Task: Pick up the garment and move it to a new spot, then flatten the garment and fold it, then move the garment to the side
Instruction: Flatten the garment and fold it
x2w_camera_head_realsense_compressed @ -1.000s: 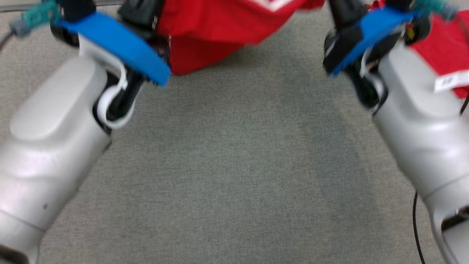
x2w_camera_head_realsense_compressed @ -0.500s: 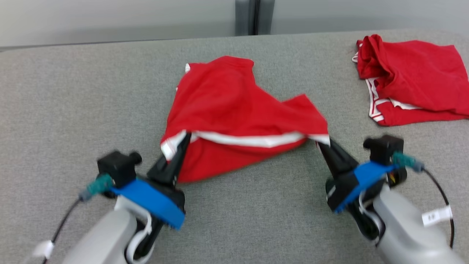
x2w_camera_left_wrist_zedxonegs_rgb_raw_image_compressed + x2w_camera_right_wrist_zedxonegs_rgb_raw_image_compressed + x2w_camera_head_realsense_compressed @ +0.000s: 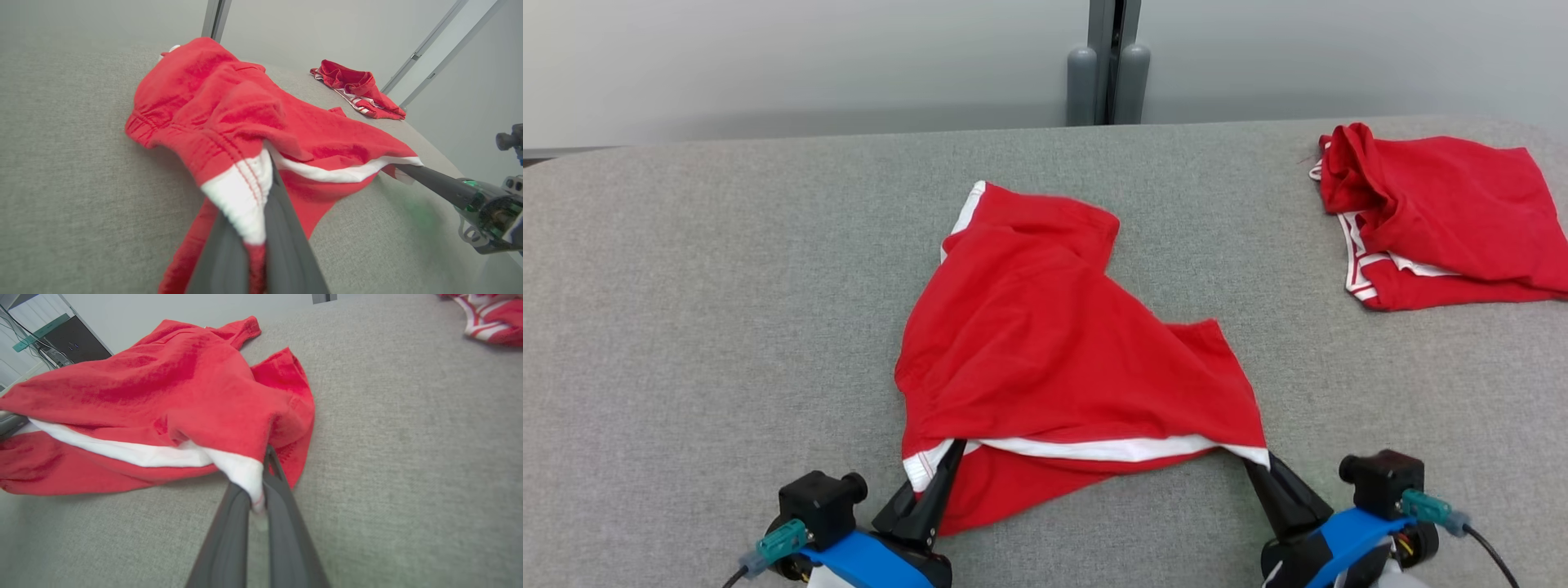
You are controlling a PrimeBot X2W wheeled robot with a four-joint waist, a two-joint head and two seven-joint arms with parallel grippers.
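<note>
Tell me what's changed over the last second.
The head camera tilted up. Beyond that, the left gripper and right gripper drew the white side stripe toward the robot, stretching the garment out. Both stayed shut on the stripe's ends; the second garment, far right, stayed put.

Rumpled red shorts (image 3: pixel 1045 343) with red waistband, spread across centre of frame; side edge pulled taut and lifted along lower centre, rest trailing flat toward upper centre, white side stripe showing.

No writing can be read — none anywhere.
</note>
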